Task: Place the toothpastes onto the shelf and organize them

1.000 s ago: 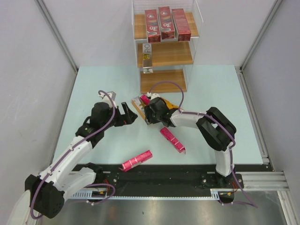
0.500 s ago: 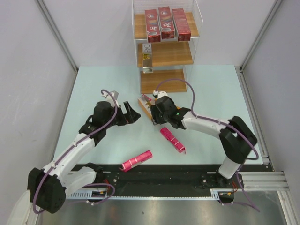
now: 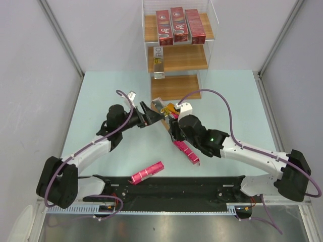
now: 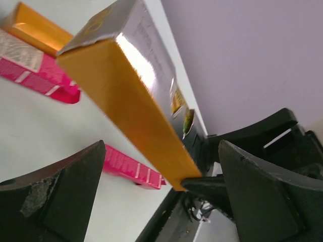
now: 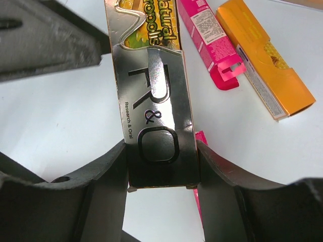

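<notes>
My right gripper (image 5: 160, 151) is shut on the end of a silver and gold toothpaste carton (image 5: 151, 85), held above the table. In the left wrist view that carton (image 4: 136, 101) juts toward my open left gripper (image 4: 161, 148), whose fingers stand wide on either side without touching it. The two grippers, left (image 3: 154, 115) and right (image 3: 174, 126), meet just in front of the shelf (image 3: 176, 88). Three red cartons (image 3: 174, 25) stand on its top tier. A silver one (image 3: 158, 63) leans on the middle tier. Two pink cartons (image 3: 185, 150) (image 3: 147, 172) lie on the table.
Beyond the held carton an orange carton (image 5: 267, 60) and a pink one (image 5: 207, 35) with an open flap lie side by side on the table. The shelf's clear acrylic walls (image 3: 212, 45) rise on both sides. A black rail (image 3: 176, 186) runs along the near edge.
The right arm has drawn back and to the right, carrying the silver and gold carton up off the table. The left gripper has swung right, toward the shelf, to meet it, staying open.
</notes>
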Controlling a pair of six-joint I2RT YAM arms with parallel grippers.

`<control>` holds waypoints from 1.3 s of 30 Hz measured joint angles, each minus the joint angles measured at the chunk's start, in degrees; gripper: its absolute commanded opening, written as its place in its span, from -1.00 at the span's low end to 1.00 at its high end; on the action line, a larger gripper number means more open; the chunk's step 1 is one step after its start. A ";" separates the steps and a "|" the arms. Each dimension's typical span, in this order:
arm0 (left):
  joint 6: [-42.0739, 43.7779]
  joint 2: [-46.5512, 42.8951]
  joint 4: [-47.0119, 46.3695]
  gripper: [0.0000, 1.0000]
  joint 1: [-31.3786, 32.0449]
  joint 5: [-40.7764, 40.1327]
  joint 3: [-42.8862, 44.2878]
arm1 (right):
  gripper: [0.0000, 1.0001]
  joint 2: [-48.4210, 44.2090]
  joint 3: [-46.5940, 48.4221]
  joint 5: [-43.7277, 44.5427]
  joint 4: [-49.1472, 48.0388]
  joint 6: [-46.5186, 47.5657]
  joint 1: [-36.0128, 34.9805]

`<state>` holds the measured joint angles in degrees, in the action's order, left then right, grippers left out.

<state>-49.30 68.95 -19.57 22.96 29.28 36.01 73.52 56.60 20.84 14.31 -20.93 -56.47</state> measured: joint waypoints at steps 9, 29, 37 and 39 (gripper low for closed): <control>-6.03 7.06 -11.63 0.33 3.54 2.82 0.59 | -0.21 -2.64 -1.79 3.85 1.31 -0.02 -2.97; -18.51 14.88 -35.32 -0.21 2.95 7.91 0.39 | 0.68 -4.96 -1.84 6.47 1.05 -0.72 -4.72; -20.79 14.80 -39.47 -0.21 -1.36 10.73 0.39 | 0.80 -10.21 -1.86 2.40 1.07 -1.55 -1.16; -20.72 14.21 -38.80 -0.21 -2.27 11.15 0.39 | 0.82 -11.91 -1.86 -1.11 0.79 -1.97 1.92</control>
<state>-70.02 83.15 -58.37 20.69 40.42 36.40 61.60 54.74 19.73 15.09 -22.90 -54.54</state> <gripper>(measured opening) 0.479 0.895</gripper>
